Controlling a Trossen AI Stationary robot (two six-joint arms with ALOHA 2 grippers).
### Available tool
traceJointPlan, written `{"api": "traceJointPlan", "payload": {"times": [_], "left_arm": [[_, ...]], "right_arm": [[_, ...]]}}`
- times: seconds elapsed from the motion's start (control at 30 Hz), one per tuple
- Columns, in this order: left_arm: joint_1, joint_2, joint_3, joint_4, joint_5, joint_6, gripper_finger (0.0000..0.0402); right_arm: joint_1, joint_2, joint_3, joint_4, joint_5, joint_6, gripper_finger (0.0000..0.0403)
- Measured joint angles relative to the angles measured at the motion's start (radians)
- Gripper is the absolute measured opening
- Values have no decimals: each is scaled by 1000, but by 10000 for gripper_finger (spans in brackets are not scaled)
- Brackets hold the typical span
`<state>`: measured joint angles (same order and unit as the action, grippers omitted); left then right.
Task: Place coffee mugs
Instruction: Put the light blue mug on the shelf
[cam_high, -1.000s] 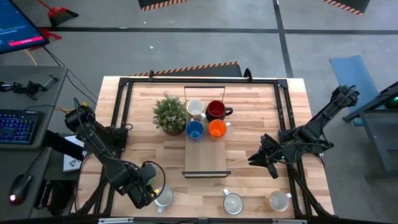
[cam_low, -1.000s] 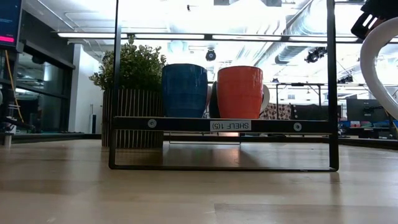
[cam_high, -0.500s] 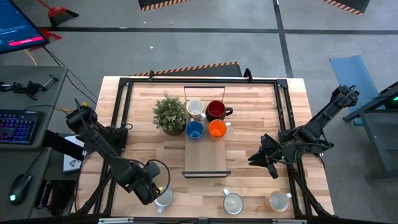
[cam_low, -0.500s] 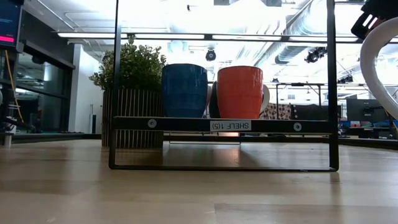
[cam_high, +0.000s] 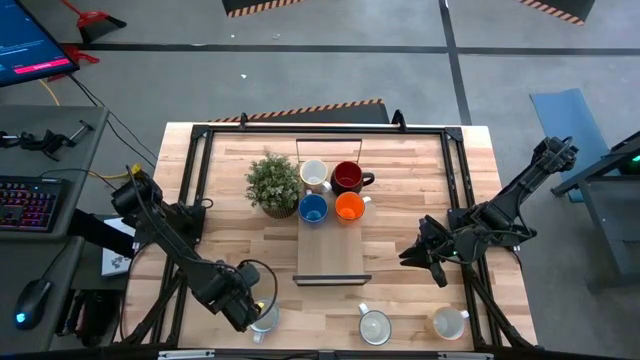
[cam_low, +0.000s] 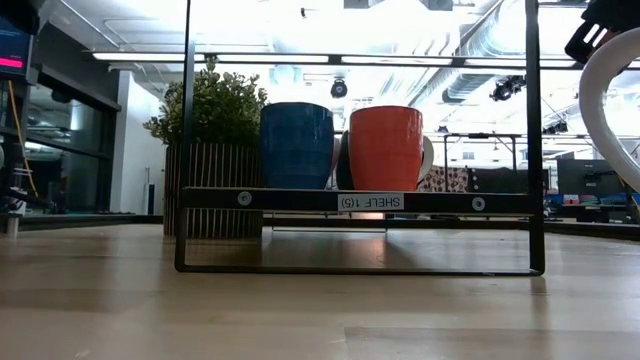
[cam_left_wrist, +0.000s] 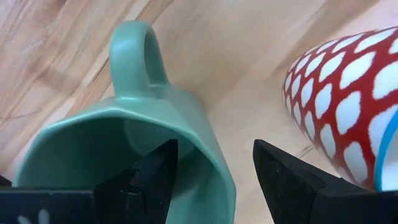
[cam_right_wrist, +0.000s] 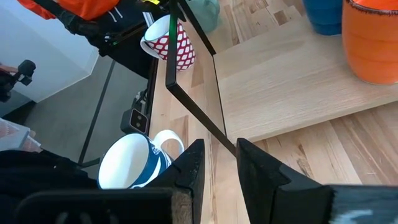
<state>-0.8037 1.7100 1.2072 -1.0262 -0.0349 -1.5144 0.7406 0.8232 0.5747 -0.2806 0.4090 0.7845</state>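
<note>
A teal green mug stands upright on the table near its near left corner. My left gripper points down over it and is open. One finger is inside the mug's mouth and the other is outside its wall. I see no touch. White, dark red, blue and orange mugs stand on the shelf board. My right gripper waits right of the shelf, slightly open with nothing between its fingers.
A red mug with white spots stands close beside the teal one. Another mug stands along the near edge. A potted plant stands left of the shelf. The shelf's black wire frame rises around the board.
My left gripper has sunk toward the teal green mug at the near left, staying open. The right arm and all mugs have kept still.
</note>
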Motion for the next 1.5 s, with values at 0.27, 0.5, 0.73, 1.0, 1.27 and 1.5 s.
{"api": "traceJointPlan", "payload": {"times": [0.27,0.5,0.73,1.0,1.27,1.5], "left_arm": [[5,0,0,-27,-3,7,168],[5,0,0,-48,9,6,45],[8,-12,1,-77,5,34,6],[40,-126,72,-162,3,80,4],[141,-227,211,-366,18,197,4],[299,-217,338,-410,-59,448,4]], "right_arm": [[0,0,0,-1,-1,0,73],[0,0,0,-14,-1,0,73],[0,0,0,-24,-1,0,73],[0,0,0,-27,-1,0,73],[0,0,0,-27,-1,0,73],[0,0,0,-27,-1,0,73]]}}
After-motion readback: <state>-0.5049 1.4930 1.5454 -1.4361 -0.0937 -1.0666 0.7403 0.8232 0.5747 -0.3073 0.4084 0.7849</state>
